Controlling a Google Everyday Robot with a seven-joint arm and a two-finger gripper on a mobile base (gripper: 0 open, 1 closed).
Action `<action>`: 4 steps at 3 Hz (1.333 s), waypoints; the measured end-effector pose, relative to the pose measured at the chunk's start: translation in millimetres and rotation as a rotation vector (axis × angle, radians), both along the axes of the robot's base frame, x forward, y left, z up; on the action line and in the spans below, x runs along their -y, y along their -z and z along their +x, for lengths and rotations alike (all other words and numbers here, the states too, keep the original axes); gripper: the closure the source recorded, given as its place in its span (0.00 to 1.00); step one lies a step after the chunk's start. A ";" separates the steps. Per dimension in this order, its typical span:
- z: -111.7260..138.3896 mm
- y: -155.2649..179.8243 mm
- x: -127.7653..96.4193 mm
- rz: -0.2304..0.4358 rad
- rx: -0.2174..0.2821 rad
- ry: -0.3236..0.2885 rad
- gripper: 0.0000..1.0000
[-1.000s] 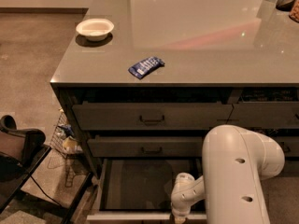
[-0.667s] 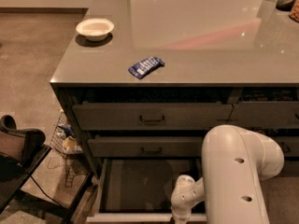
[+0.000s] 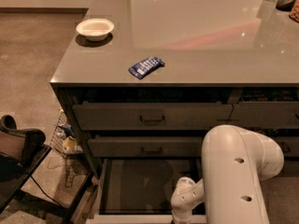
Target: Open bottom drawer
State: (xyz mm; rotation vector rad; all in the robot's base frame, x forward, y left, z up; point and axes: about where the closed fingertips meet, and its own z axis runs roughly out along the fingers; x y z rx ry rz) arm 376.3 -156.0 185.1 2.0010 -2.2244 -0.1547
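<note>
Three drawers are stacked under the grey counter (image 3: 210, 36), and the bottom drawer (image 3: 140, 185) stands pulled well out toward the near side. Its bare inside is in plain sight, while the middle drawer (image 3: 117, 147) and the taller top drawer (image 3: 112, 115) above it sit flush and closed. By that look, the opening is largely or fully done.

The white arm (image 3: 238, 171) bends down from the near right, and the claw (image 3: 182, 213) hangs at the very bottom of the view, right at the near front edge of the pulled-out drawer, toward its right half. That low reach makes sense, since the pull handle sits on the drawer's front, which lies out of sight below the frame. The claw is closed, but whether it has hold of the handle, cannot be told because it runs off the bottom of the view.

The drawer's box stretches away from the claw toward the far side and to the left, under the middle drawer.

On the counter, a white bowl (image 3: 95, 28) sits at the far left, and a blue packet (image 3: 146, 66) lies near the front edge. Both are well apart from the work below.
</note>
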 end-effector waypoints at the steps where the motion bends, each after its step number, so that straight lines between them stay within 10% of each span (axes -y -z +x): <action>1: -2.4 0.0 0.0 0.000 -0.006 0.001 1.00; 3: -26.2 -2.2 0.5 -0.004 -0.068 0.004 1.00; 4: -27.8 -1.4 0.7 -0.005 -0.071 0.004 0.82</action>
